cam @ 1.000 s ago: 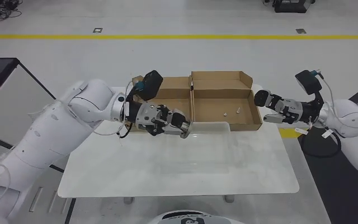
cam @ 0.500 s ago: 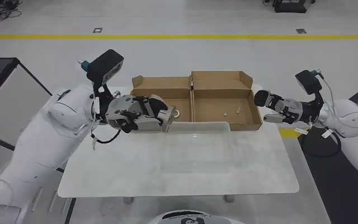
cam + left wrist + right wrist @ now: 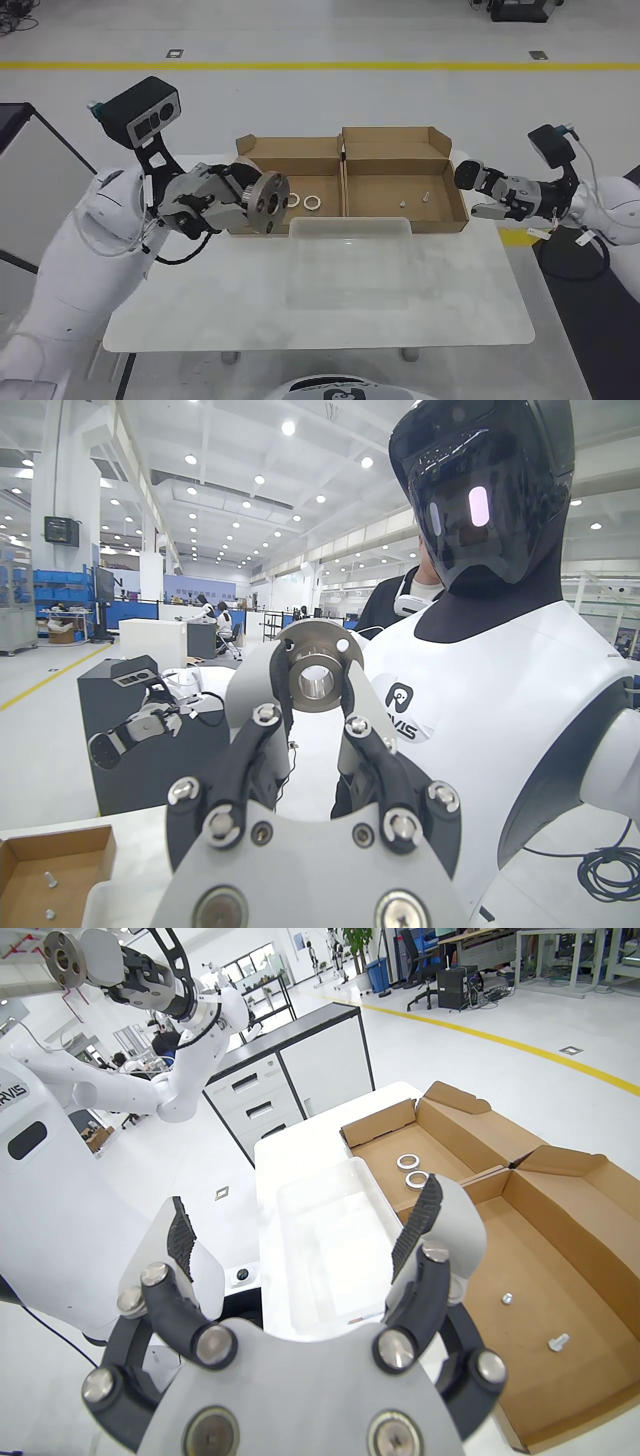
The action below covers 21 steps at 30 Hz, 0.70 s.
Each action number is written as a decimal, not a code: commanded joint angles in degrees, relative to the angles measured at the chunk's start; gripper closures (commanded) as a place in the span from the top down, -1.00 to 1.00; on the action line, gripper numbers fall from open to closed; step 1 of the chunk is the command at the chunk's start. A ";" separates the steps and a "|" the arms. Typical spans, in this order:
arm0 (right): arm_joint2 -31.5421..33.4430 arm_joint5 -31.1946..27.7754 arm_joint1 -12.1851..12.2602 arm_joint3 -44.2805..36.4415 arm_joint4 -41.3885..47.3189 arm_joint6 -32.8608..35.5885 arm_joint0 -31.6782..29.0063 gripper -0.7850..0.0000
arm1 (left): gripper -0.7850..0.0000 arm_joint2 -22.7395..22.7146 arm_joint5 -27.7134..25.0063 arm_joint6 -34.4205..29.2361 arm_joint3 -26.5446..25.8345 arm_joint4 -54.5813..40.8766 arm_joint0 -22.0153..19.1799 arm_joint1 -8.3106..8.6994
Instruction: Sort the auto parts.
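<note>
A round metal flange with a centre bore is raised above the table's left side, in front of the left cardboard box. My left gripper is shut on it; its fingers clamp the flange by the hub. Two metal rings lie in the left box. Small bolts lie in the right cardboard box. My right gripper stands open and holds nothing, just past the right box's end; seen from its own wrist, the tray and the right box lie ahead and below.
A clear plastic tray sits on the white table in front of the boxes. The right wrist view has the tray, rings and bolts. A white cabinet with a dark top stands left of the table.
My left arm has swung left and upward from the tray's back corner, turning the flange to face up. The right arm has stayed still.
</note>
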 commanded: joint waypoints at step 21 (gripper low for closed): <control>0.00 0.00 0.00 0.00 0.00 0.00 0.00 1.00 | -1.00 -4.63 0.00 0.03 -6.18 -16.47 5.64 -1.45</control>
